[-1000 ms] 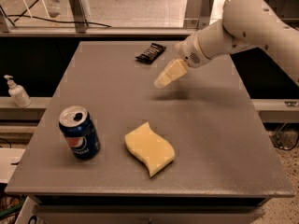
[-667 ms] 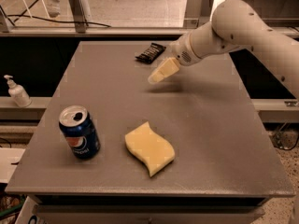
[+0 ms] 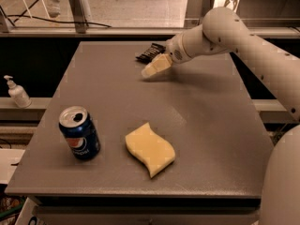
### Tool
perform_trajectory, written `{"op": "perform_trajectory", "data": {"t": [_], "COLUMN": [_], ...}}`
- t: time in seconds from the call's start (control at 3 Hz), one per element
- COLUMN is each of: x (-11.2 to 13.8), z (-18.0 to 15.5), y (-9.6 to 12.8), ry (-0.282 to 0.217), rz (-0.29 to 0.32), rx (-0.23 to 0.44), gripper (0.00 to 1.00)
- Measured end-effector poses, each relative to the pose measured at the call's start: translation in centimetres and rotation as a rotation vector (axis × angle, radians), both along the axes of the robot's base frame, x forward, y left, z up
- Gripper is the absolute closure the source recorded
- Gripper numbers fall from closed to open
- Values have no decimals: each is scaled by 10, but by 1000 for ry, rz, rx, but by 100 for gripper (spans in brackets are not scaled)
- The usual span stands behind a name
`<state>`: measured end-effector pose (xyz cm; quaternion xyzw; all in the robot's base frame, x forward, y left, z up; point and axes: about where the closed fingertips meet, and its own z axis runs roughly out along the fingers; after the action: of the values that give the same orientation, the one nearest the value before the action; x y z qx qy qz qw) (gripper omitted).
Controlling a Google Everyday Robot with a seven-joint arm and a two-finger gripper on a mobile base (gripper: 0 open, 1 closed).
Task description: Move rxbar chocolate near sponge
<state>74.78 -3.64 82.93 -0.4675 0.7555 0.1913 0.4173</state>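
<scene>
The rxbar chocolate (image 3: 149,52), a small flat black wrapper, lies at the far edge of the grey table (image 3: 206,125), partly behind my gripper. My gripper (image 3: 154,68), with pale cream fingers, hovers just in front of and slightly right of the bar, a little above the table. The sponge (image 3: 150,148), pale yellow with wavy edges, lies flat near the front middle of the table, far from the bar.
A blue soda can (image 3: 79,133) stands upright at the front left, left of the sponge. A white pump bottle (image 3: 17,93) stands on a ledge off the table's left side. My white arm (image 3: 253,46) reaches in from the right.
My gripper has moved left and toward the far edge, closer to the black bar. The bar, sponge and can have not moved.
</scene>
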Motion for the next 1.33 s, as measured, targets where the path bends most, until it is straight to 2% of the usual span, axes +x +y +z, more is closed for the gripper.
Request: {"op": "perform_trajectory", "data": {"t": [0.67,1.0,1.33], "x": [28,36,39], "z": [-3,-5,-9], "y": [9,10,13], "ry": [-11,-10,-16], "rz": [-40,-64,-76], "rx": [83,103,114], "gripper": [0,0,19]}}
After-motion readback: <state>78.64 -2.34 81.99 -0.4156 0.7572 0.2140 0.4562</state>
